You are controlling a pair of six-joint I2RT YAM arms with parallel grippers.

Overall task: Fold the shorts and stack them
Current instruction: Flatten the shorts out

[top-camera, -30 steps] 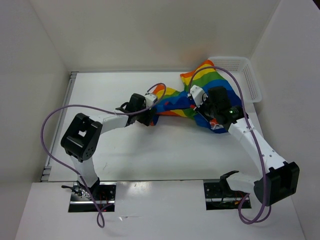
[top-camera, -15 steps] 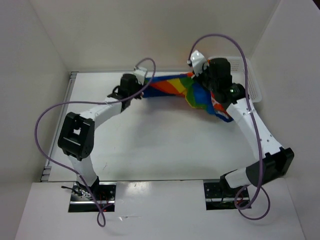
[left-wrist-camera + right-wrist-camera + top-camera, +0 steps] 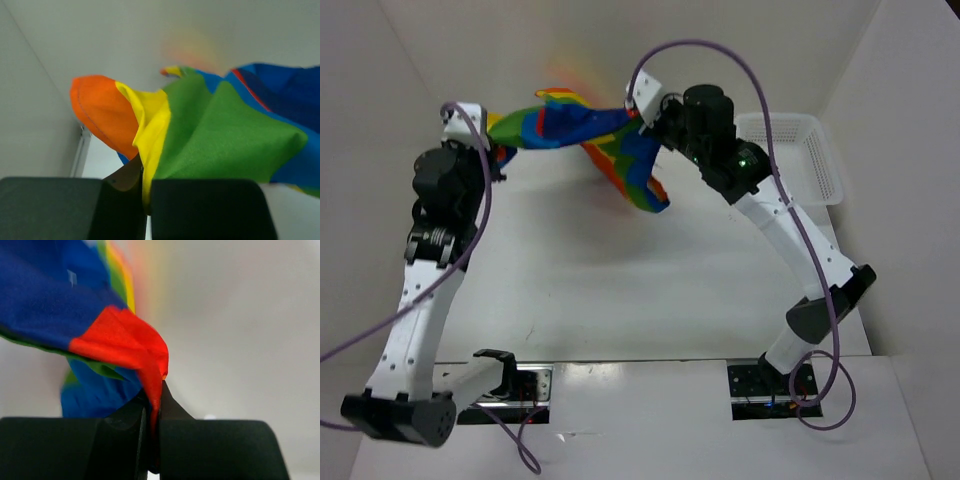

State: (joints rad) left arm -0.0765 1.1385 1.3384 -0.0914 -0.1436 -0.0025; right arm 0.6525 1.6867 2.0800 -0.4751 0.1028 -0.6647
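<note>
You held the shorts [image 3: 570, 126] aloft: left gripper [image 3: 146, 199] pinched their nine-o'clock end, right gripper [image 3: 154, 441] pinched their three-o'clock end.

My two end effectors hold the shorts [image 3: 565, 125] up in the air over the far part of the counter [image 3: 620, 280]; the cloth is soft, in broad rainbow stripes, rumpled and not folded; my left end effector [image 3: 145, 187] pinches one end at the far left, where an orange lobe and a yellow fold sit beside a wide green field; my right end effector [image 3: 152, 410] pinches a red edge further right, with blue cloth behind it; between the two grips the shorts run as a loose, sagging band of yellow, green and blue; from the right end a bunched part droops nearward, striped blue, green, orange and red; whether its lowest tip touches the counter I cannot tell; the far upper edge is blurred.
</note>
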